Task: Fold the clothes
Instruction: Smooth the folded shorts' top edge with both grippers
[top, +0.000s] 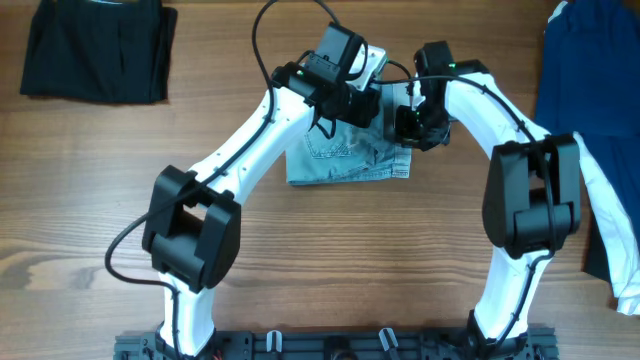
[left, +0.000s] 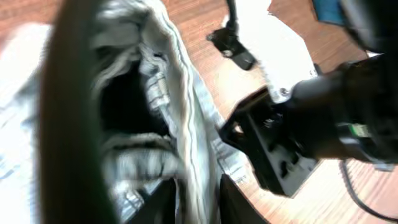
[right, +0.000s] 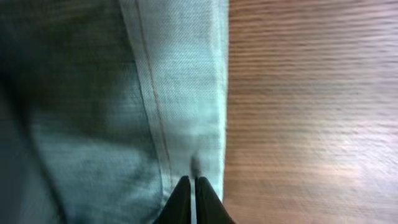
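Slippage is my worry here. Denim shorts (top: 340, 162) sit mid-table (top: 400, 270), bunched up under both arms. Left gripper (left: 198, 200) has its jaws partway apart around a thick ridge of denim, and I can't tell if it's actually clamping. Right gripper (right: 193, 198) is pinched shut right at the hem's edge. With no bite there yet, any pull could skew the fold.
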